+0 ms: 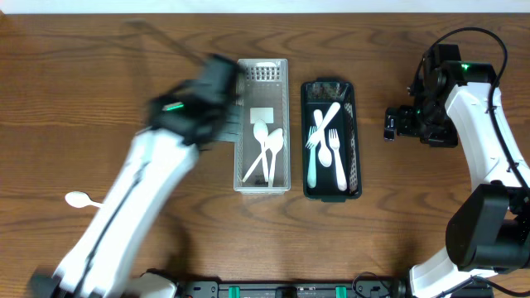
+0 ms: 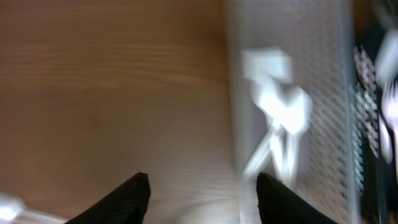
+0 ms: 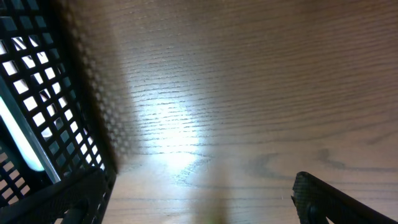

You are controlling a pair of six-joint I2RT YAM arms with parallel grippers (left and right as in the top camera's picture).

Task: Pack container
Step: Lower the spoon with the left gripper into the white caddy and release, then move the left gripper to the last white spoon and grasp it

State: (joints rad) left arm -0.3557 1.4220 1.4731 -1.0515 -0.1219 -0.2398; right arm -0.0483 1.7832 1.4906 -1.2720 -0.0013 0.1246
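The left gripper (image 2: 202, 186), jaws apart and empty high above the table by the white basket's (image 1: 262, 189) left wall (view badly blurred), is well clear of it, while the loose spoon (image 1: 77, 199) lies near the worktop's (image 1: 50, 124) left edge; right gripper (image 1: 389, 124) spread wide, empty.

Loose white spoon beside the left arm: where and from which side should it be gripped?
Probably the thin handle beside the bowl of the spoon, from straight above, fingers across it: it lies flat on the table, and the rounded bowl offers poor purchase. The left arm hides the handle's end.
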